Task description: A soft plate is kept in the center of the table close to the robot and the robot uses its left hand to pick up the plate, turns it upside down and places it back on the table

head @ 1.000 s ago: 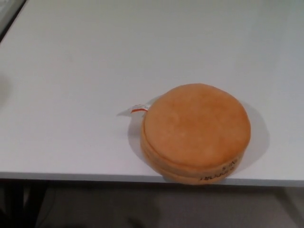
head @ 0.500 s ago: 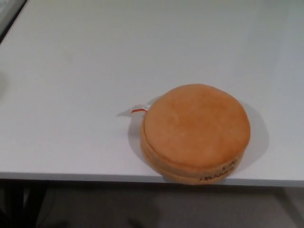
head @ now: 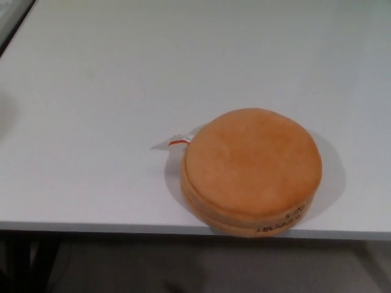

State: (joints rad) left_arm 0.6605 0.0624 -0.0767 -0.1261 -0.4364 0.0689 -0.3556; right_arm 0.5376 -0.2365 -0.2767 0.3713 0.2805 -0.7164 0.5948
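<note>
The soft orange plate (head: pixel 252 170) lies flat on the white table (head: pixel 122 91), right of centre and at the near edge, its rim slightly overhanging. Its flat, smooth side faces up. Black lettering runs along its near rim, and a small white tag (head: pixel 174 141) with a red mark sticks out at its upper left. Neither of my hands shows in the head view.
The table's near edge (head: pixel 91 226) runs across the bottom of the picture, with dark floor below it. A dark strip shows past the table's far left corner (head: pixel 9 18).
</note>
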